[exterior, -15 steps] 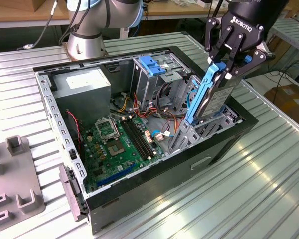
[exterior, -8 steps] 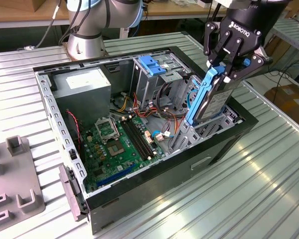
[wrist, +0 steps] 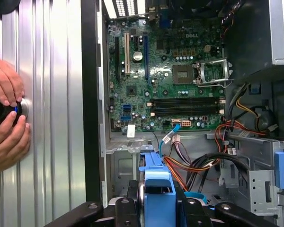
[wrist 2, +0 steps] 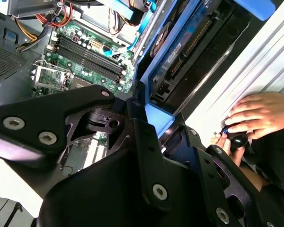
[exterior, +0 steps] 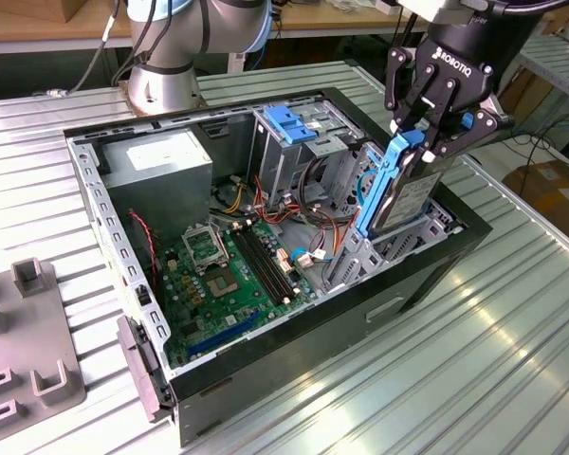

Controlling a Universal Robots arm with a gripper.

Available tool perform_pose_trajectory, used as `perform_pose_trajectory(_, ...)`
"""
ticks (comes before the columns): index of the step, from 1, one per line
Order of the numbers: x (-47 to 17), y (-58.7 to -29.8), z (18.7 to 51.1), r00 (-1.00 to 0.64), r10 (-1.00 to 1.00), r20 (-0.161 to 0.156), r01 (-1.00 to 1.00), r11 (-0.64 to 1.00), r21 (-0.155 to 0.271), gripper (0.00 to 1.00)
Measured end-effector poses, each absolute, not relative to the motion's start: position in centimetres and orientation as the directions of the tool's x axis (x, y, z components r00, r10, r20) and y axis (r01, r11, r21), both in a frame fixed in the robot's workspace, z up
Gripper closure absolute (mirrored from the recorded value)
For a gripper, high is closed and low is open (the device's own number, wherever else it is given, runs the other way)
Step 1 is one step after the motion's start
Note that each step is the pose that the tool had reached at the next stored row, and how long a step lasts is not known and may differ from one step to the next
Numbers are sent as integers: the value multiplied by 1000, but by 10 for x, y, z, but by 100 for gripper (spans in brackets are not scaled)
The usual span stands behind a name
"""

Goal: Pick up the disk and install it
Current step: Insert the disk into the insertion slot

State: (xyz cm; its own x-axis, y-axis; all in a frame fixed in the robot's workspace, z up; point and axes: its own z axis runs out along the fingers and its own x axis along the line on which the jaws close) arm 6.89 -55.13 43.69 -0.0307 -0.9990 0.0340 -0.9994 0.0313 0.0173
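The disk (exterior: 410, 197), dark with blue side rails, stands nearly on edge over the drive bay at the exterior view's right end of the open computer case (exterior: 294, 355). My gripper (exterior: 423, 140) is shut on its upper end, black fingers clamping the blue rail. The disk's lower end sits among the bay's metal walls. In the second wrist view the disk (wrist 2: 189, 52) stretches away from the gripper (wrist 2: 154, 118) into the bay. In the first wrist view the disk's blue rail (wrist: 157, 189) shows edge on between the fingers (wrist: 132, 203).
Inside the case lie the green motherboard (exterior: 228, 275), a grey power-supply box (exterior: 156, 156), a drive cage with a blue top (exterior: 294, 123) and loose cables (exterior: 313, 227). A person's hands (wrist: 4, 118) hold a black knob (wrist: 0, 109) beside the case. A grey fixture (exterior: 28, 351) stands on the table's left.
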Motion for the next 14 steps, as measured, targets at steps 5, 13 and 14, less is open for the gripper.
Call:
perform_pose_trajectory(5, 69, -551, 437, -31, -999, 35, -999, 32, 19, 63)
perform_pose_trajectory(13, 69, -551, 439, -33, -999, 36, -998, 35, 48, 63)
perform_pose_trajectory(14, 70, -551, 440, -34, -999, 36, -998, 36, 60, 63)
